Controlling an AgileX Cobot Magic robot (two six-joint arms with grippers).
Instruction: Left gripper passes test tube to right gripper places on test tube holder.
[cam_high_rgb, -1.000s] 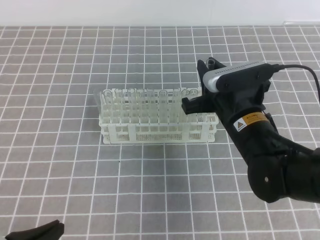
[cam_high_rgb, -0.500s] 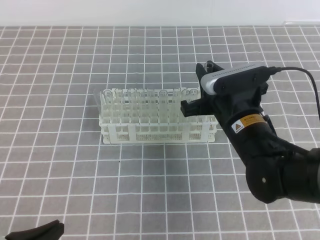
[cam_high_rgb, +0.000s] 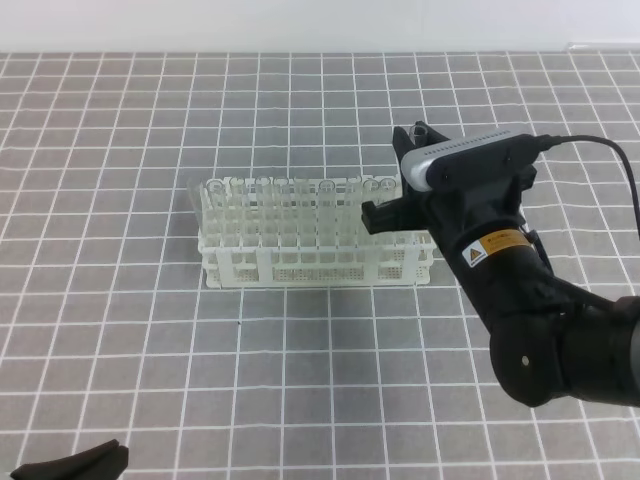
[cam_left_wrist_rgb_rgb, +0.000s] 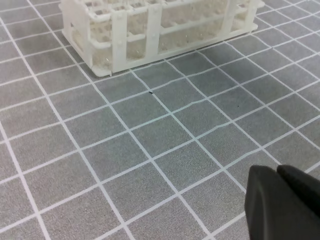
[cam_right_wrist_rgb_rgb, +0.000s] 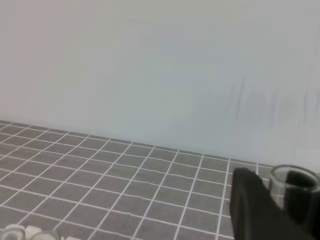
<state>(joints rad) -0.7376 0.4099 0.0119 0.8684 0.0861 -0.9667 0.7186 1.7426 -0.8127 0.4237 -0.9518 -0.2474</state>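
From above, we see the right gripper (cam_high_rgb: 408, 140), black angular jaws under a silver-grey cover, poised over the right end of the long white plastic lattice test tube holder (cam_high_rgb: 316, 262) on the grey, white-gridded worktop (cam_high_rgb: 300, 380). The arm's bulk hides that end of the rack, so we cannot tell which hole lies beneath it. Only a clear rim peeks above the jaws here. The right wrist view gives us what the overhead cannot: the slim clear glass test tube (cam_right_wrist_rgb_rgb: 290, 181), its open mouth showing between the dark fingers (cam_right_wrist_rgb_rgb: 250, 205), the jaws narrowly parted and clamped on it, upright, with a plain pale wall (cam_right_wrist_rgb_rgb: 150, 65) behind. More clear tubes (cam_high_rgb: 290, 190) stand in the rack's rows. Down in the lower left corner, the all-black left gripper (cam_high_rgb: 112, 450) sits well apart; the left wrist view shows its jaws pressed together, holding nothing, the rack's near side visible across the worktop.
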